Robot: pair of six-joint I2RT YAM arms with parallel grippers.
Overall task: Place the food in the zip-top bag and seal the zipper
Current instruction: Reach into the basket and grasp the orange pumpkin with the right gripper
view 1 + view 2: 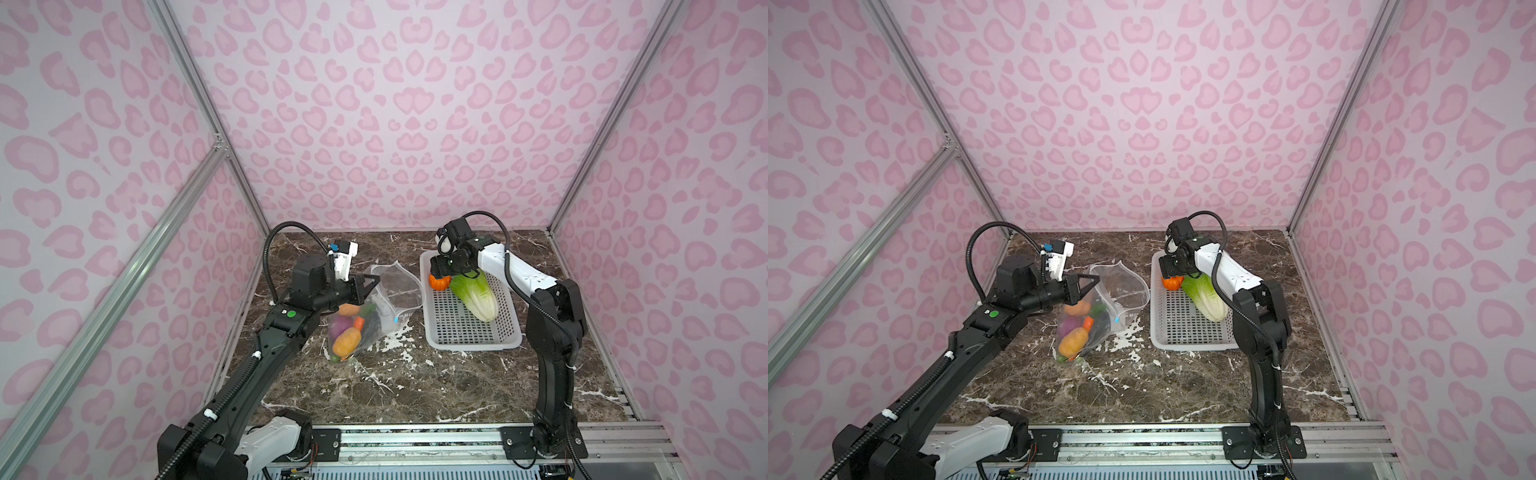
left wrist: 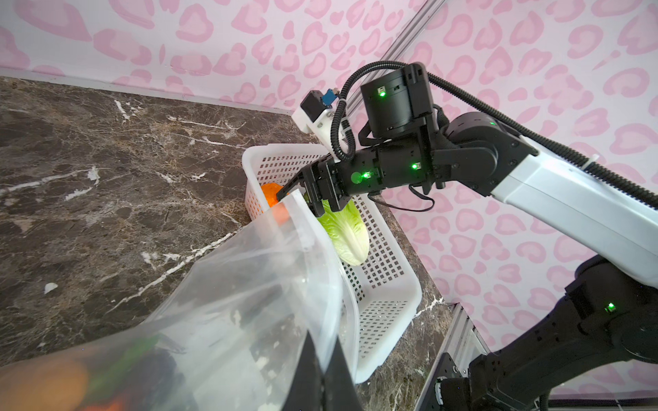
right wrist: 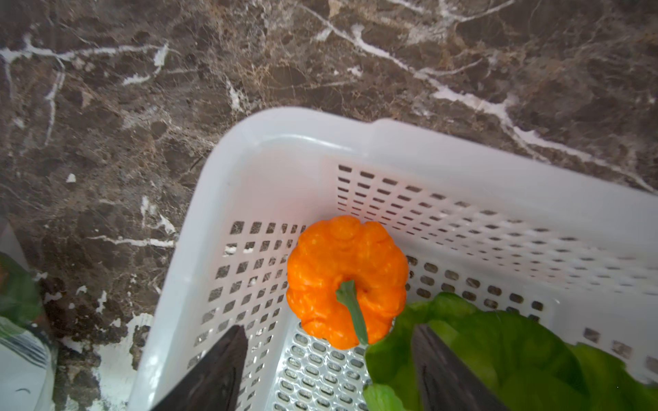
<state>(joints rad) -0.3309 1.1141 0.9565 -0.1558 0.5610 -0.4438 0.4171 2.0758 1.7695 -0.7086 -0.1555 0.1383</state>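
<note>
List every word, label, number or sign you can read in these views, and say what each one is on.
No text here can be read.
Grey print on the zip-top bag: a few letters, too small and blurred to read.
White sticker beside the green dot on the left arm: too small to read.
Basket: no lettering visible.

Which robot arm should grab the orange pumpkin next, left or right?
Right. The right hand hangs open just over the pumpkin in the white basket. The left hand is busy pinching the bag at its rim, holding the mouth up.
</note>
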